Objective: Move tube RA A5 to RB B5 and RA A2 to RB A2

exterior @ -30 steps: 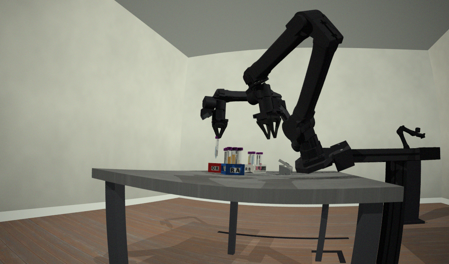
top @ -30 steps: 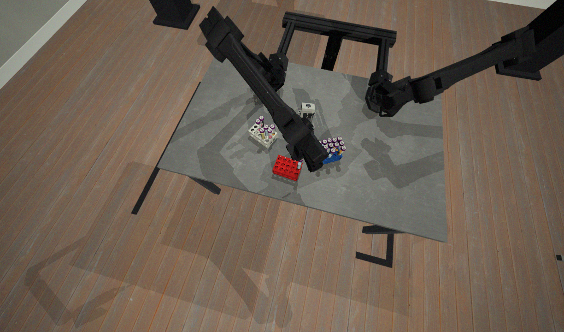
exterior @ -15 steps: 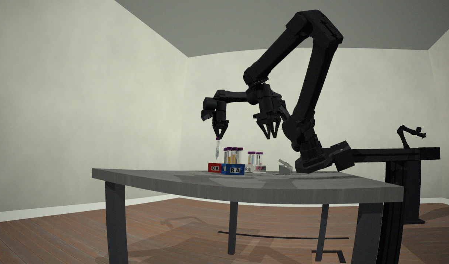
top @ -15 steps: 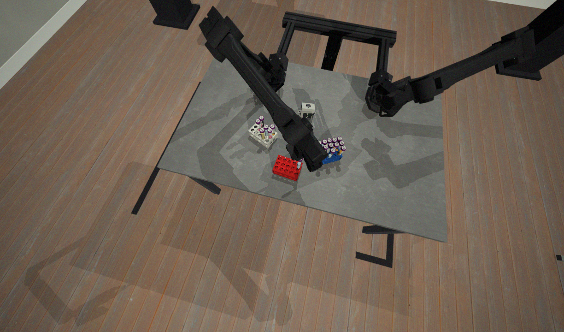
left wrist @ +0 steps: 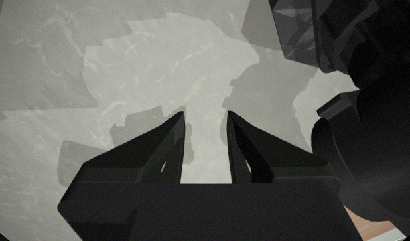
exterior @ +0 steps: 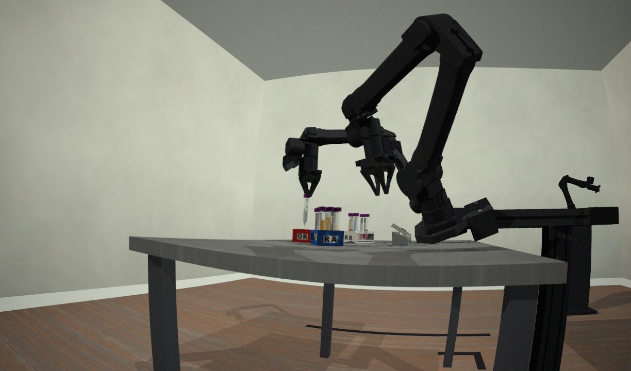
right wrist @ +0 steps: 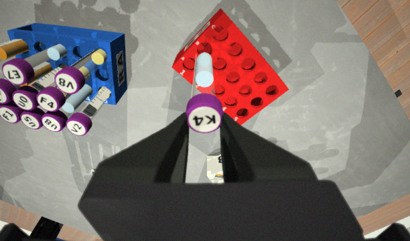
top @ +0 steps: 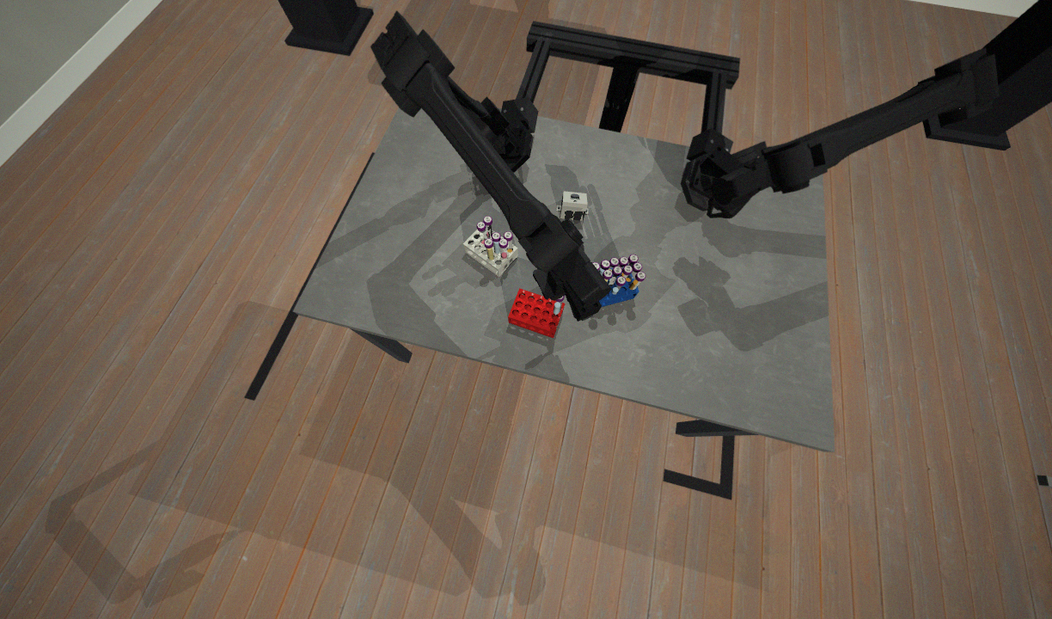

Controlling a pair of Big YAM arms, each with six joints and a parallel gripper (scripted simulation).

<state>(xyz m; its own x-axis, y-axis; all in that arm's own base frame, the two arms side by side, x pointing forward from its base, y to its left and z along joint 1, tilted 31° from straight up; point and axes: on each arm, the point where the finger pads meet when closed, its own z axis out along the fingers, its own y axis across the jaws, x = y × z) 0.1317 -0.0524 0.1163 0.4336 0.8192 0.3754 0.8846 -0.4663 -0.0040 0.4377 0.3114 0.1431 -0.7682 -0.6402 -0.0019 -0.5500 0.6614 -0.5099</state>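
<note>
My right gripper is shut on the purple cap of the K4 tube. The tube has pale blue liquid and hangs above the red rack. My left gripper is partly open and empty, above the table. The blue rack RA holds many purple-capped tubes; the V2 tube stands at its corner by the column 5 mark. The white rack RB holds several tubes. My right arm hides part of RA in the top view.
The red rack QR stands beside RA, with no tubes seen standing in its wells. A small pale box stands nearer the arm bases; whether a lamp is lit cannot be told. My right arm reaches across above the table between the racks.
</note>
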